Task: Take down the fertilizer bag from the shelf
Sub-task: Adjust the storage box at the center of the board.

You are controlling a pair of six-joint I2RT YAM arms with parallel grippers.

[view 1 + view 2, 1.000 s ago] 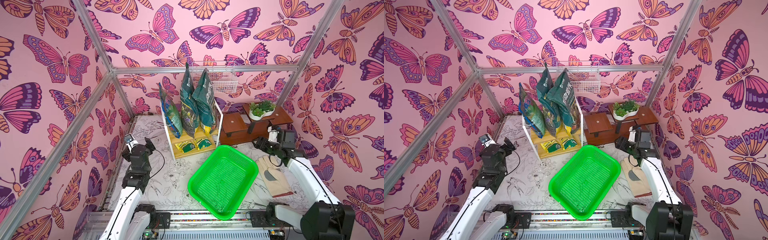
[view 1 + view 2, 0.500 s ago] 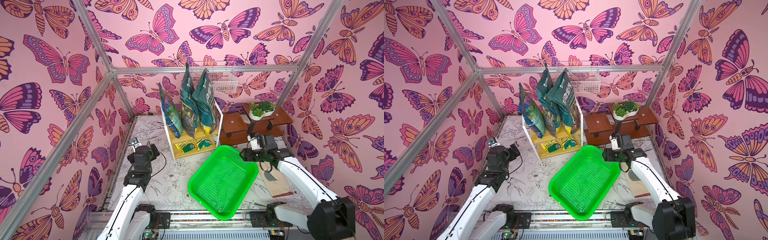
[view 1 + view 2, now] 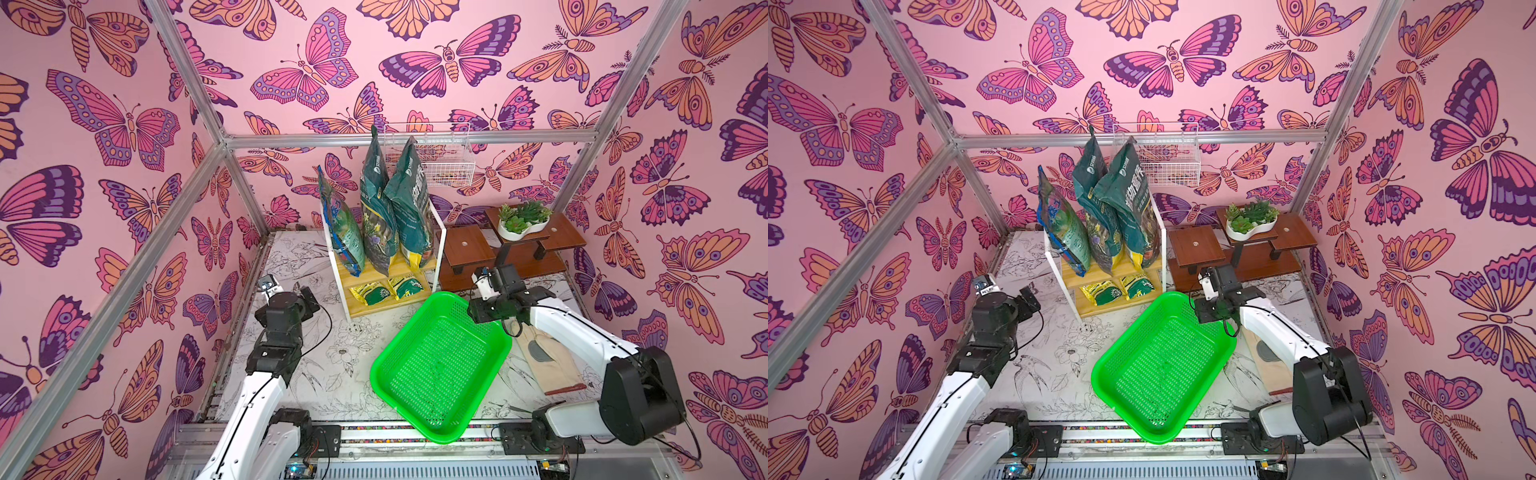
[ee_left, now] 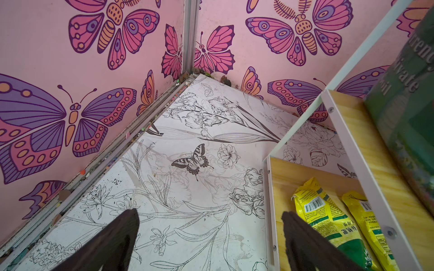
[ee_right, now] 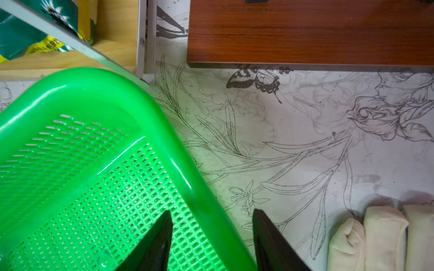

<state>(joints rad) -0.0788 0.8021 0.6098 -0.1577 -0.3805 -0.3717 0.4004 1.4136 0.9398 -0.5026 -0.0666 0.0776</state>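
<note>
Beside the shelf (image 4: 288, 173), left gripper (image 4: 209, 212) gapes wide; before it, right gripper (image 5: 211, 211) (jaws parted) straddles the green basket (image 5: 94, 79) rim.

The right gripper (image 3: 478, 312) has swung off the glove (image 3: 557, 370) toward nine o'clock. It now sits at the one o'clock corner of the green basket (image 5: 178, 150), with one finger inside the rim and one outside, and the gap between them is narrower than before. Less of the glove is uncovered. The left gripper (image 4: 209, 213) has edged toward three o'clock, closer to the shelf (image 3: 386, 307).
</note>
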